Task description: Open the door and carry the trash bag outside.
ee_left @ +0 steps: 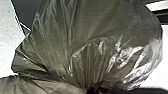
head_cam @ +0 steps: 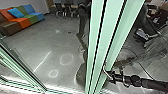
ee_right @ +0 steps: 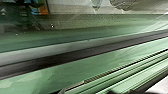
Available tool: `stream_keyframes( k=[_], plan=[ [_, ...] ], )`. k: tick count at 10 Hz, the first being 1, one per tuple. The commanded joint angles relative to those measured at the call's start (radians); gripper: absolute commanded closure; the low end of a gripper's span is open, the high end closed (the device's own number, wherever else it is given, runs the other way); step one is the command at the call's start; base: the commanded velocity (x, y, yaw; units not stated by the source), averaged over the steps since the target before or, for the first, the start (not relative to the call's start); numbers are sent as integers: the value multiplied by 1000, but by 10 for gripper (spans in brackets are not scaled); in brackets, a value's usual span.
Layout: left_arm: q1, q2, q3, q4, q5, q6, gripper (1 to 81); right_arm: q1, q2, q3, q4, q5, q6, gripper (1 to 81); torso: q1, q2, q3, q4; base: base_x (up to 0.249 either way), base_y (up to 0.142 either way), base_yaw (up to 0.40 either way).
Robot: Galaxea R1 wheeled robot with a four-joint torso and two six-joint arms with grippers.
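Pale rings of light on grey floor [head_cam: 37,47] — bright glints on trash bag [ee_left: 82,60], white glare beside it

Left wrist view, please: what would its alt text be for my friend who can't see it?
A puffed-out, dark, shiny trash bag dominates the picture, its folds gathering toward a dark, bunched spot. Light glints off its creases; beside it lies paler, brownish crumpled film, perhaps the same bag, with a bright, pale surface beyond.

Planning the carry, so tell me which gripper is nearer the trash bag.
Left. The left gripper is close by the bag's gathered neck; the right gripper is over at the green door frame.
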Motion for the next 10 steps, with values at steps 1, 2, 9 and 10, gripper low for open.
stream_keyframes(
  k=[1, 2, 9, 10],
  plan=[
    [-6, -9, 7, -10, 73, -4, 811, 41, 2, -174, 41, 184, 95, 10, 1, 0, -38, 0, 0, 0, 0],
    [-6, -9, 7, -10, 73, -4, 811, 54, -6, -179, 40, 166, 95, 10, 1, 0, -15, 0, 0, 0, 0],
    [-6, -9, 9, -10, 73, -4, 811, 168, -42, -268, -6, 28, 94, 10, 4, 3, -25, 1, 0, 0, 0],
    [-8, -9, 9, -10, 73, -4, 811, 185, -39, -289, -11, 14, 94, 10, 5, 3, -26, 1, 0, 0, 0]
  ],
)
